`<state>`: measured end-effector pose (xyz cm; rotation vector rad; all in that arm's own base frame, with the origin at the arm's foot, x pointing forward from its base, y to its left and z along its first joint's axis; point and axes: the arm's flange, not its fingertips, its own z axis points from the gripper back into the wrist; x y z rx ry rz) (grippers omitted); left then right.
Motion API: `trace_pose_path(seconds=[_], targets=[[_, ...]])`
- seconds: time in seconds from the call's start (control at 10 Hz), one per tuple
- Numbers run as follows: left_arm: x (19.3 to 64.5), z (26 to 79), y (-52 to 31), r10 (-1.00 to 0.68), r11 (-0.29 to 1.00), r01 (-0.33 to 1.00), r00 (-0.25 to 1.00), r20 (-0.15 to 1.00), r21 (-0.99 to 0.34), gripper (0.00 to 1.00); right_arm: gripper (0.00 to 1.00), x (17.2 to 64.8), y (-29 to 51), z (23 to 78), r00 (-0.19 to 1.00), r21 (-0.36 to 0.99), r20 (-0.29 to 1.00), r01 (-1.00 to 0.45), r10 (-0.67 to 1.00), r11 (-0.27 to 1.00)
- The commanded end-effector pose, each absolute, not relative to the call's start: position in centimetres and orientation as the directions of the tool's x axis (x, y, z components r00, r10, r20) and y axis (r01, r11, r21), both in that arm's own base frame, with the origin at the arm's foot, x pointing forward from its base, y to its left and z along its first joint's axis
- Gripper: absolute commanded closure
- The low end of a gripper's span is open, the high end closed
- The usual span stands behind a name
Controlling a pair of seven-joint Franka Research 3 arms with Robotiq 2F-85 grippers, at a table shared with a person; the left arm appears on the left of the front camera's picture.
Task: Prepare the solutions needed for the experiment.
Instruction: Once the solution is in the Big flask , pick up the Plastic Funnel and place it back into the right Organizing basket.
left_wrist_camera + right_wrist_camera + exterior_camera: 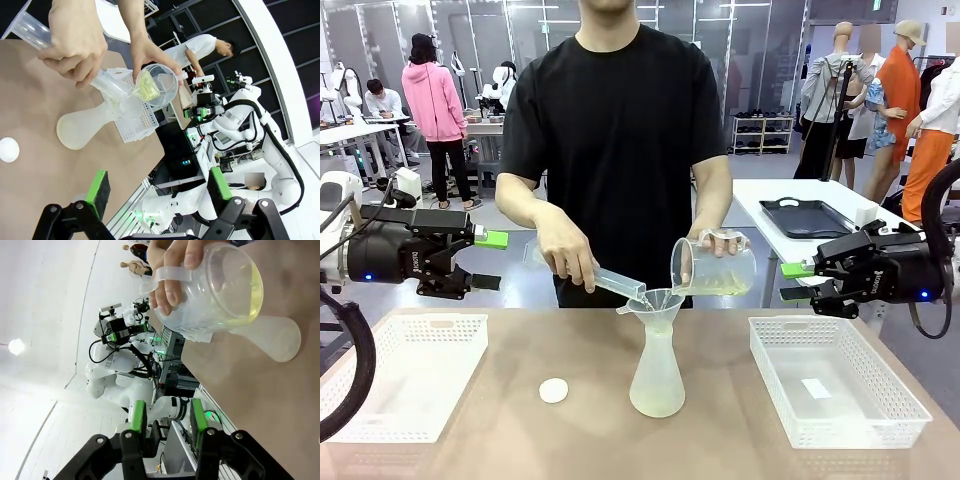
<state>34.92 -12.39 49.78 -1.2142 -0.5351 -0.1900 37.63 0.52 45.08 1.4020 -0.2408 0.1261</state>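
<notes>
A frosted conical flask (657, 385) stands mid-table with a funnel (660, 300) in its neck and a little pale yellow-green solution (657, 406) at its bottom. The person tips a measuring cylinder (610, 282) and a handled beaker (715, 268) of yellowish liquid into the funnel. My left gripper (488, 261) hovers open at the left, above the table. My right gripper (794, 282) hovers at the right, its jaws apart with nothing between them. The left wrist view has the flask (82, 130), the beaker (155, 87) and my left gripper (157, 187). The right wrist view has the beaker (220, 290), the flask (280, 340) and my right gripper (166, 416).
White mesh baskets sit at the table's left (420, 380) and right (835, 390). A small white round disc (553, 390) lies left of the flask. A black tray (808, 217) rests on a table behind the person.
</notes>
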Motion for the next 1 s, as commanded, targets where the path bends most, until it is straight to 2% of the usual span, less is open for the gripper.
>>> trace_pose_path(seconds=[0.0,0.9], targets=[[34.84,50.05,-12.49,0.147,0.356,0.403,0.867,0.476,-0.843,0.00,0.54,37.68,0.56,45.21,0.968,0.959,0.244,-0.231,-0.061,0.162],[34.84,50.05,-12.49,0.147,0.356,0.403,0.867,0.476,-0.843,0.00,0.54,37.68,0.56,45.21,0.968,0.959,0.244,-0.231,-0.061,0.162]])
